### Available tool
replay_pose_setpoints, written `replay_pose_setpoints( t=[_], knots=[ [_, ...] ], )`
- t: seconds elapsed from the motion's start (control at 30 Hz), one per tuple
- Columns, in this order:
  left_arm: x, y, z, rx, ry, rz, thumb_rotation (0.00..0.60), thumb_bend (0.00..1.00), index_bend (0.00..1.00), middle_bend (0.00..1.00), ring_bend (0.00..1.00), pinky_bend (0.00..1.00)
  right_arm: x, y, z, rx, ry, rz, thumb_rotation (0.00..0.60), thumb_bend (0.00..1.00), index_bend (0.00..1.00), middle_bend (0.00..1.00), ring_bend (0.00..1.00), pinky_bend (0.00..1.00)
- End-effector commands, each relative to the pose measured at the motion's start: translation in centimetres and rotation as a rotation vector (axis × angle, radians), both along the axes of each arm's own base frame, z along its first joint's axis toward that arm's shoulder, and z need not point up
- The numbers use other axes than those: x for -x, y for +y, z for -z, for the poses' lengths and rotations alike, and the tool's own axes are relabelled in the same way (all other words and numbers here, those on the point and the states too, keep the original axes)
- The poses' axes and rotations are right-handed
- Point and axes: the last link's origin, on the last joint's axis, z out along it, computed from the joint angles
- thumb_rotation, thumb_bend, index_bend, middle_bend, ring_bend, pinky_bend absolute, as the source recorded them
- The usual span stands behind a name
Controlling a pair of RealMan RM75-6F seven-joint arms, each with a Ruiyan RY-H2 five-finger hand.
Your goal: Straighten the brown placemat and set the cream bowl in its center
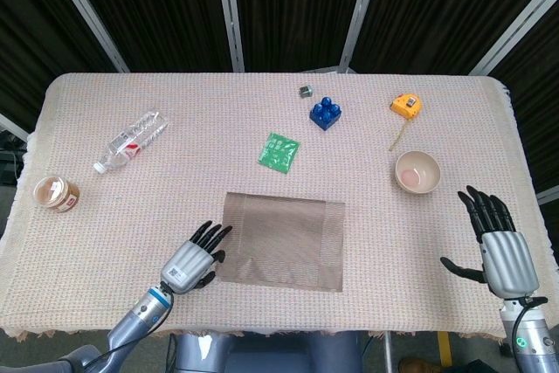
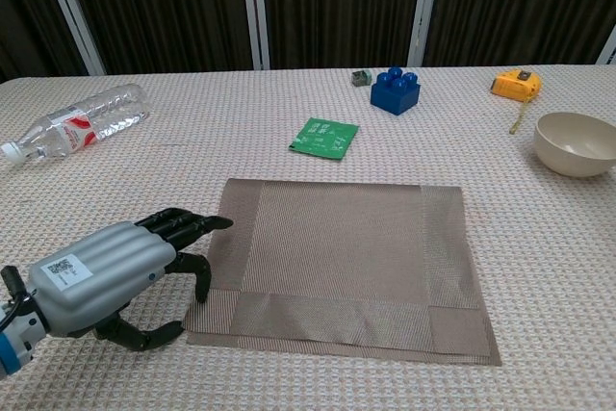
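At the mat's left edge, your left hand (image 2: 101, 274) rests with fingers spread, grasping nothing.
Your brown placemat (image 1: 281, 240) lies flat mid-table, near edge rumpled; the cream bowl (image 1: 417, 171) sits well off to its right, and your right hand (image 1: 500, 246) is splayed, empty, below it.

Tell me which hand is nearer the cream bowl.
Right. The right hand sits open just below the cream bowl, toward the table's near edge. The left hand lies beside the brown placemat, at its left edge.
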Motion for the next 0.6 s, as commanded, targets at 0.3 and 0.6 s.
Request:
replay_pose_setpoints(
  t=[0.3,0.6],
  knots=[
    [-0.59,-0.04,0.5,0.007,0.01,0.01,0.6,0.42,0.46,0.0,0.0,0.0,-0.12,0.22,-0.25,-0.005,-0.001,0.001,0.6,0.0,0.0,0.0,0.0,0.0],
    [-0.75,0.2,0.52,0.008,0.021,0.016,0.6,0.5,0.56,0.0,0.0,0.0,-0.28,0.31,-0.46,0.002,-0.01,-0.003,0.6,0.0,0.0,0.0,0.0,0.0]
  ],
)
